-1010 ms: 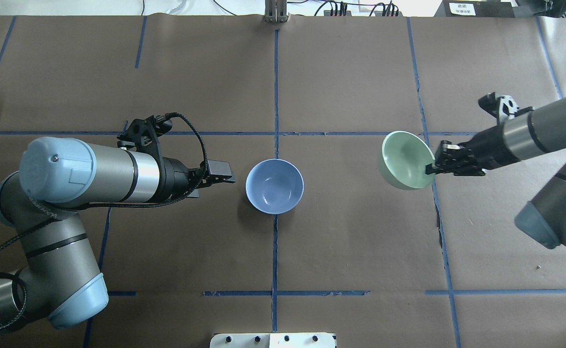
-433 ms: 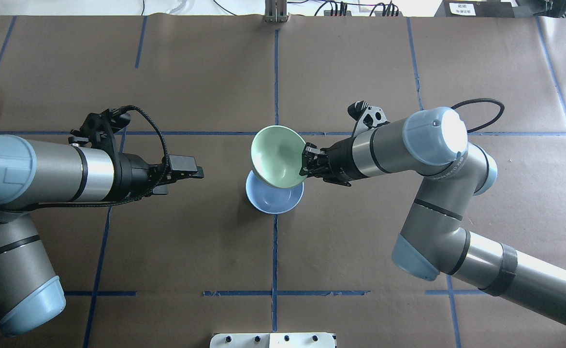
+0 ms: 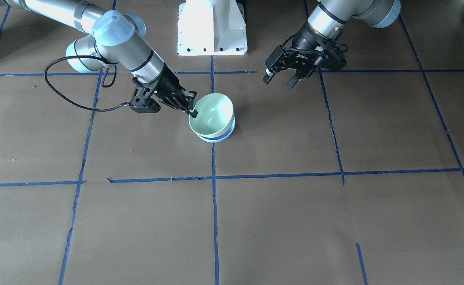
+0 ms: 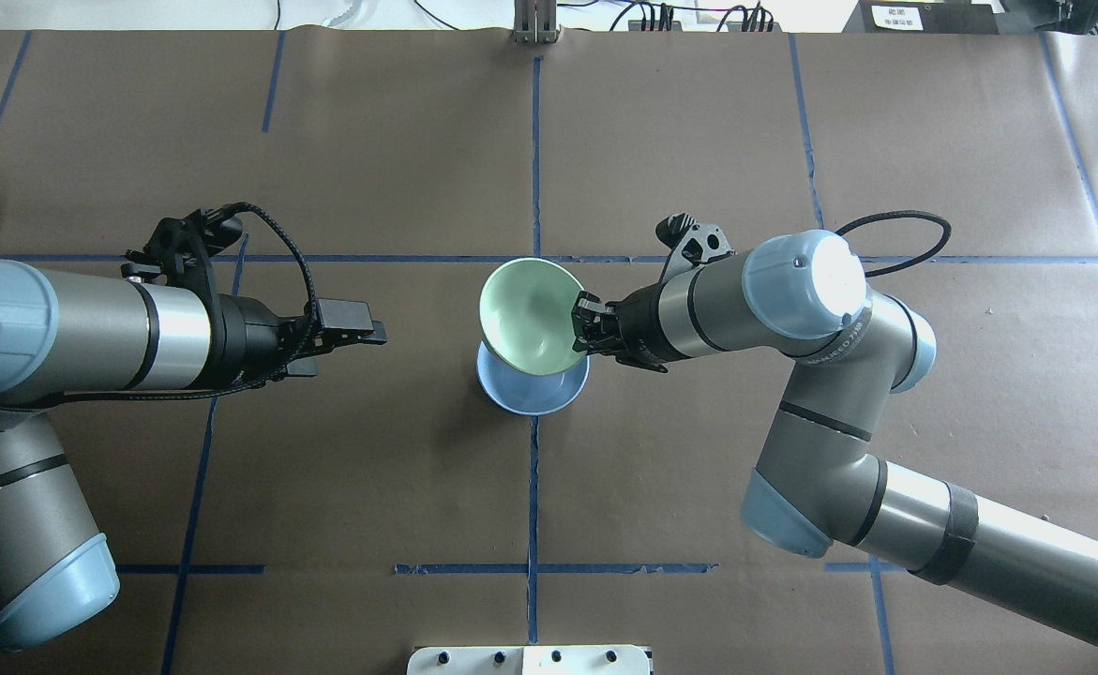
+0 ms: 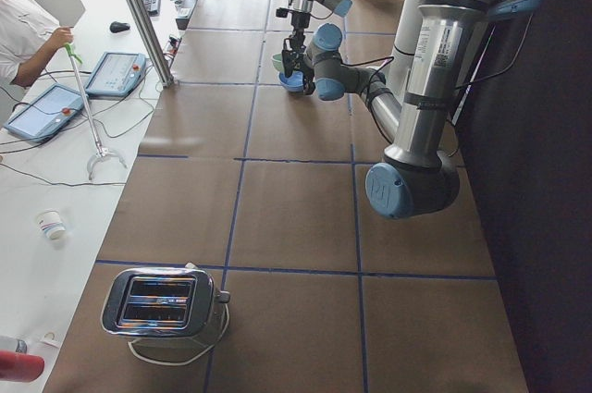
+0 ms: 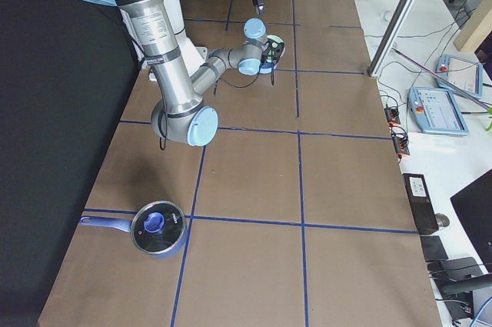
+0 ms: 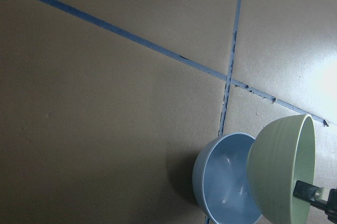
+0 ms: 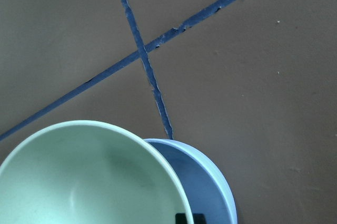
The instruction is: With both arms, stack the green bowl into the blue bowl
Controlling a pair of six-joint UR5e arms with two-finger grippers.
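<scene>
The pale green bowl (image 4: 525,314) is tilted, with its lower part inside the blue bowl (image 4: 532,398), which stands on the table's middle tape line. My right gripper (image 4: 581,336) is shut on the green bowl's right rim. The front-facing view shows the green bowl (image 3: 212,114) leaning in the blue bowl (image 3: 227,134), with the right gripper (image 3: 192,112) at its rim. My left gripper (image 4: 353,345) is open and empty, a bowl's width to the left of the bowls; it also shows in the front-facing view (image 3: 278,81). The left wrist view shows both the green bowl (image 7: 279,174) and the blue bowl (image 7: 224,182).
The table is covered in brown paper with blue tape lines. The white base pedestal (image 3: 212,27) stands at the robot's edge. A toaster (image 5: 162,305) sits at the table's far left end. A lidded pot (image 6: 157,228) sits at the far right end.
My right arm carried the green bowl from the right side to the middle and lowered it into the blue bowl. My left gripper drew back to the left, away from the blue bowl.
</scene>
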